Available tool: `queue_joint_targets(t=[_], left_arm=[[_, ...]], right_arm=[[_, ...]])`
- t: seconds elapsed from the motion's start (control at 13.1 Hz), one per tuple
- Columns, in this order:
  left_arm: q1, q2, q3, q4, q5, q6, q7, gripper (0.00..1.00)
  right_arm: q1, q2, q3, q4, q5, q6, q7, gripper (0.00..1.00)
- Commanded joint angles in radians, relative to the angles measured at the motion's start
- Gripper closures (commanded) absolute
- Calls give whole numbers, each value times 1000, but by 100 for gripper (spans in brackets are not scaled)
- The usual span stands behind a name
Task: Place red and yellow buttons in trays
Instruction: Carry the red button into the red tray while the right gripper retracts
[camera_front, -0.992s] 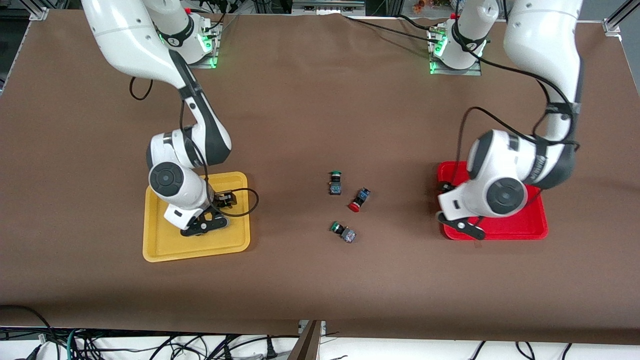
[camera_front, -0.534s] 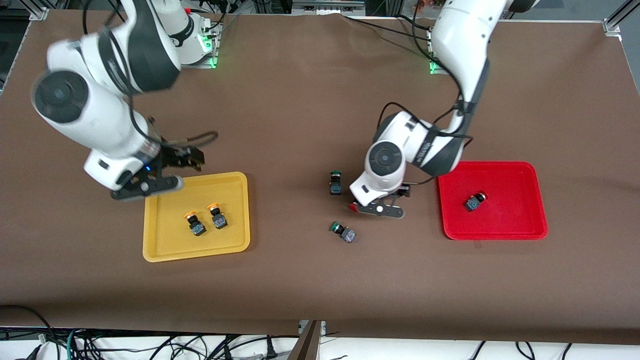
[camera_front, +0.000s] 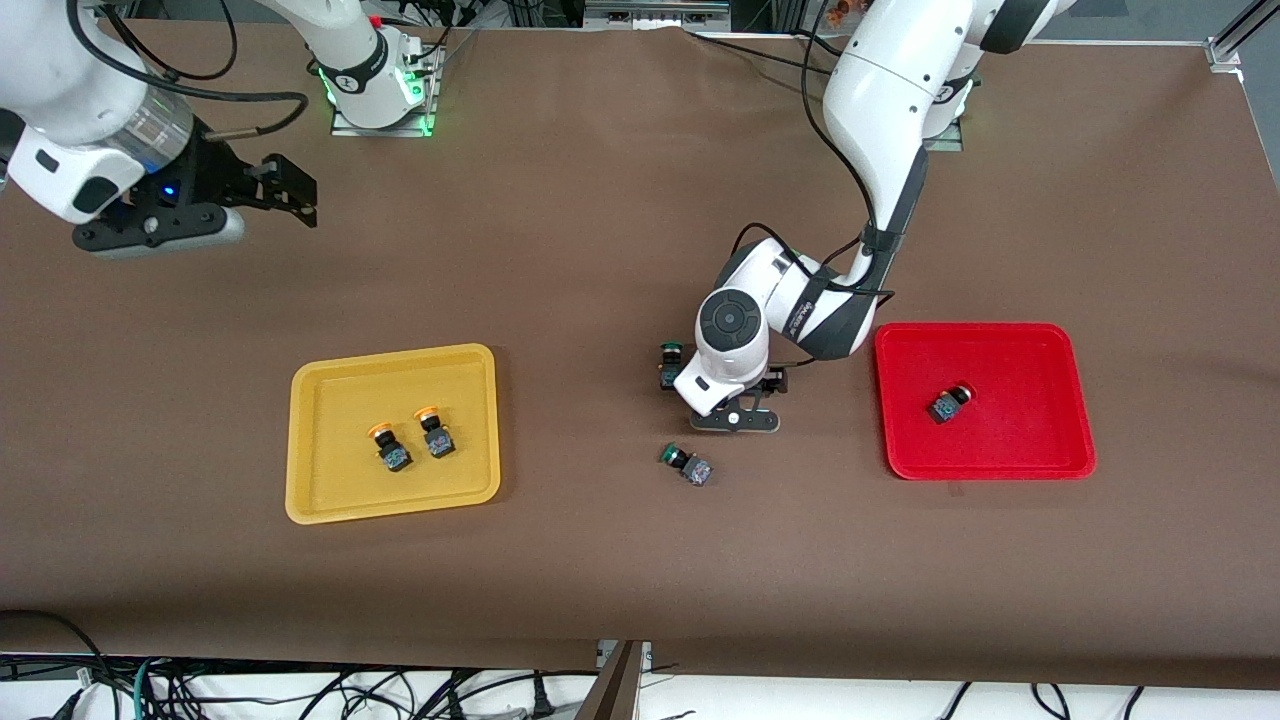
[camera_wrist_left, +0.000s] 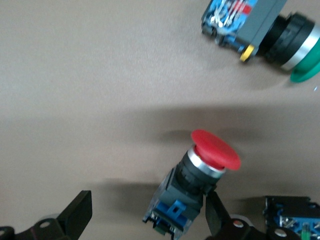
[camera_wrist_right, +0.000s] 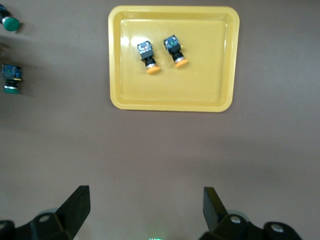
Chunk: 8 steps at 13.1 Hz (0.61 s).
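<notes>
A red button (camera_wrist_left: 202, 185) lies on its side on the table between my left gripper's (camera_wrist_left: 147, 217) open fingers, with one finger (camera_wrist_left: 216, 215) against its body. In the front view my left gripper (camera_front: 735, 418) is low over the table's middle and hides that button. A second red button (camera_front: 950, 402) lies in the red tray (camera_front: 1010, 465). Two yellow buttons (camera_front: 390, 450) (camera_front: 435, 435) lie in the yellow tray (camera_front: 390, 353); they also show in the right wrist view (camera_wrist_right: 149, 56) (camera_wrist_right: 176, 51). My right gripper (camera_front: 290, 190) is open, empty and raised high near its base end.
Two green-capped buttons lie on the table by my left gripper, one (camera_front: 670, 365) farther from the front camera and one (camera_front: 687, 465) nearer. Both green-capped buttons show in the left wrist view. Brown cloth covers the table.
My right gripper rose off the yellow tray, leaving two yellow buttons in it. My left gripper left the red tray, with a red button in it, and came down around the table's red button.
</notes>
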Motion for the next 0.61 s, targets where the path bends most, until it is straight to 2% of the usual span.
queue_joint_targets(t=[0.0,0.08,0.15,0.31,0.53], left_arm=[[-9,45,6,33,10,37,-2,0],[-3,36,9,33,19,37,27,24],[1,33,10,38,18,34,68,57],[3,18,12,38,19,34,79,100],[6,16,15,36,19,29,79,100]], right_arm=[[-27,-29,27,-73,-16,58,-4,0],[-28,-13,29,-64,-37,65,-4,0],[-28,-4,27,-55,-43,66,-4,0],[-28,10,21,-36,-45,63,-4,0],[-22,27,21,11,-63,52,0,0]])
